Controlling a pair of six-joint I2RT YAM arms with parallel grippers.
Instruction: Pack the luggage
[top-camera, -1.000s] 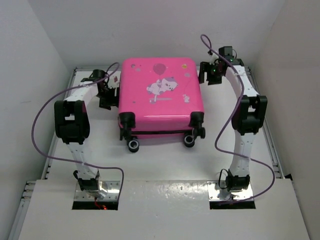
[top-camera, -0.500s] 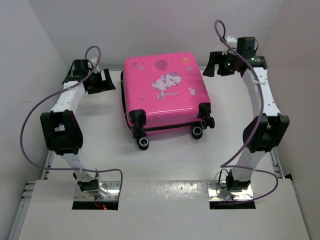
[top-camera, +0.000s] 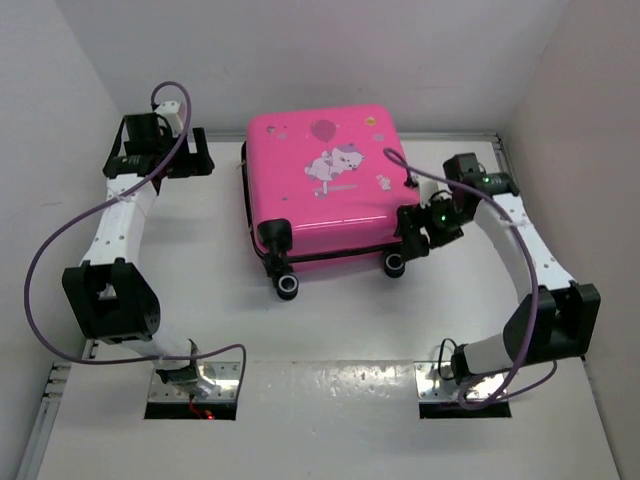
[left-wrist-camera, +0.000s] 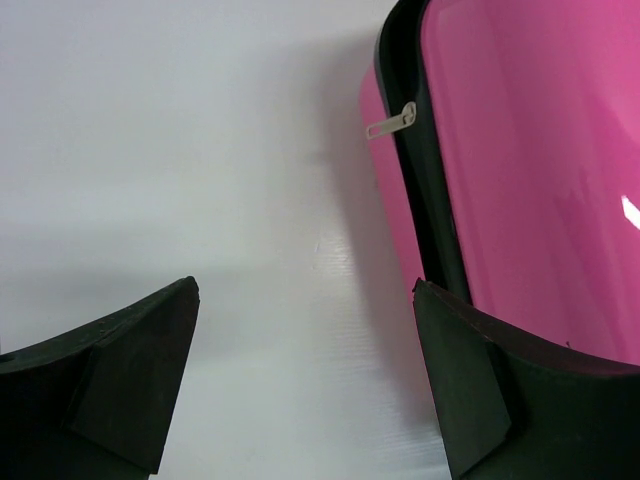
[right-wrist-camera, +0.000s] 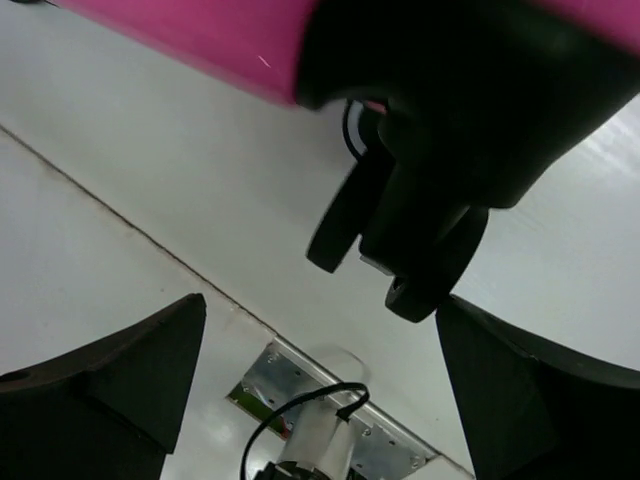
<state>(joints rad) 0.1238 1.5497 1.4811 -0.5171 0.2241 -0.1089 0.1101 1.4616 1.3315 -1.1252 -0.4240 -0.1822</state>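
Across the last second both arms let go of the sides of the luggage; they had been pressed against its upper left and upper right flanks, and now neither touched those spots; the left gripper had drawn back to the upper left of the overhead frame, well apart from the shell, its claw spread wide on nothing; its wrist view showed only bare table between the two fingers, with the pink edge, its dark seam and a small zipper pull at the right of the frame.

The right gripper had swung down the right side to the case's lower right corner; its claw was likewise spread and held nothing; its wrist view looked down at the corner wheel just ahead of the open jaws; whether a finger touched the wheel housing could not be told.

The case had turned a little in the same second, its wheeled end swinging towards the right; it lay flat at upper centre of the table, lid with the cartoon print uppermost, wheels towards the bottom of the frame.

The lid was down, so packing looked nearly done; whether the zip was fully run could not be seen; the right arm seemed placed to handle or nudge that corner.
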